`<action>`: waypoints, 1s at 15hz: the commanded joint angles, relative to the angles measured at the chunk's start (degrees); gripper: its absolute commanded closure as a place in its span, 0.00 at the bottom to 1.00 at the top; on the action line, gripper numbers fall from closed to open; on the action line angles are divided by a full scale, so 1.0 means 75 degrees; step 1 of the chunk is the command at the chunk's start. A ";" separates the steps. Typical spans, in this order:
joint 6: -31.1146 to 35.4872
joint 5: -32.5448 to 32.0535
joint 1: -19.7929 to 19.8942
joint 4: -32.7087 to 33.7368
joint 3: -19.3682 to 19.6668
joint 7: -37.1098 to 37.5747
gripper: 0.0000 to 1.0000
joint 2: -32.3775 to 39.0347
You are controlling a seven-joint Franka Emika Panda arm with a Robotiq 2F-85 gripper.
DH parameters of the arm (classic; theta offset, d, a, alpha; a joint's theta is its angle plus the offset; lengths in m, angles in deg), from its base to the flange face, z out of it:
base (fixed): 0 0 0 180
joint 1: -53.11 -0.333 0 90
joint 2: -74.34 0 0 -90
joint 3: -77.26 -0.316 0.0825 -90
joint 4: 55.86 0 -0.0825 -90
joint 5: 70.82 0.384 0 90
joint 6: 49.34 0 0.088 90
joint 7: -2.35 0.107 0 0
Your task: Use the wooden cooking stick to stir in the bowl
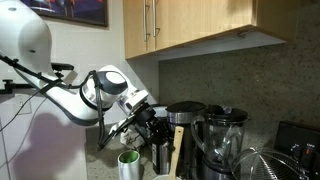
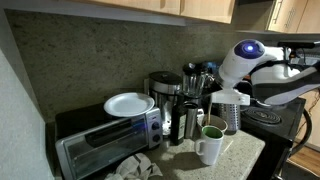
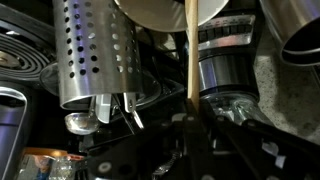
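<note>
Wrist view has an orange label (image 3: pixel 45 165) in its bottom corner, well apart from the blender (image 3: pixel 225 60); the print is too blurred to read. The stick (image 3: pixel 190 50) runs straight up the picture just beside the blender, and its lower end goes in among the dark parts of the gripper (image 3: pixel 192 122). The jaws press on it. The bowl (image 3: pixel 150 10) shows only as a pale curved rim at the top edge, beside the blender, and the stick crosses it. On the stick's far side from the blender is a perforated steel holder (image 3: pixel 90 50) with a spoon (image 3: pixel 84 122) below it, and past that a coiled stove burner (image 3: pixel 20 60).

In an exterior view the stick (image 1: pixel 178 148) leans just beside the blender (image 1: pixel 222 140), with the gripper (image 1: pixel 152 118) near its upper end on the side away from the blender. A cup (image 1: pixel 128 160), white with green inside, stands farther from the blender, below the gripper. A black coffee maker (image 1: pixel 185 110) rises behind the stick.

In an exterior view the stick and the gripper show beside the arm. The cup (image 2: pixel 210 140) is in front, and a plate (image 2: pixel 128 103) lies on a toaster oven (image 2: pixel 100 140).
</note>
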 commanded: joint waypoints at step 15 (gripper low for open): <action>-0.0305 -0.0256 -0.0233 0.0104 0.0131 0.1193 0.94 -0.0197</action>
